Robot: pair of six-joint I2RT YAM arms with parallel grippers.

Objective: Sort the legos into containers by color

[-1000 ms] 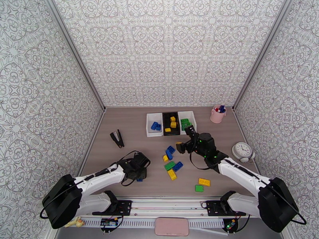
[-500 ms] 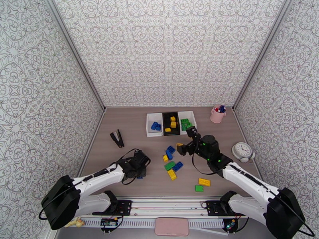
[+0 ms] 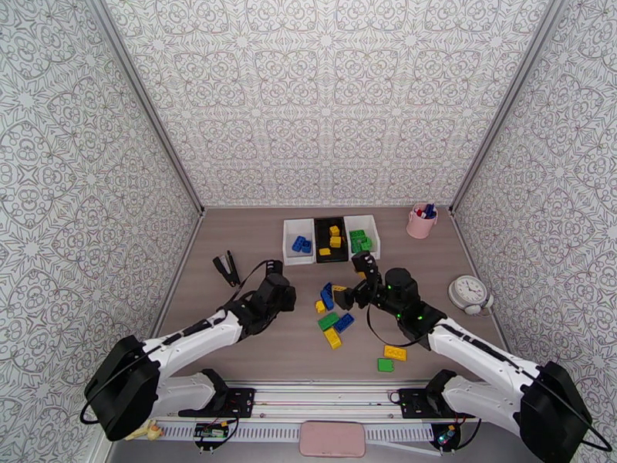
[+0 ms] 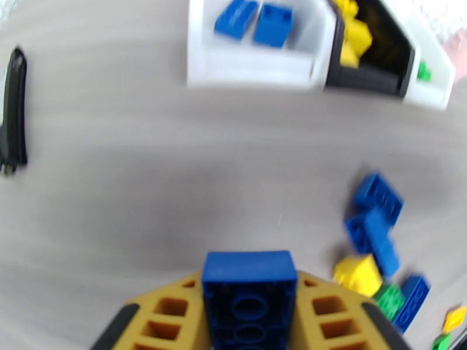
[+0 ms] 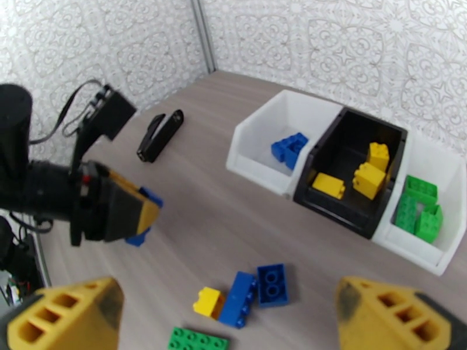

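Containers (image 5: pixel 335 212), three, holding two blue, three yellow, three green legos (image 5: pixel 289 148); left gripper (image 4: pixel 250 275) clamps one blue brick (image 4: pixel 250 313), right gripper (image 3: pixel 353 279) gapes.

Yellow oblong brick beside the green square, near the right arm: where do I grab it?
From above, jaws across the long sides of the yellow brick, toward its right end: it lies flat, and the green square crowds its near-left corner.
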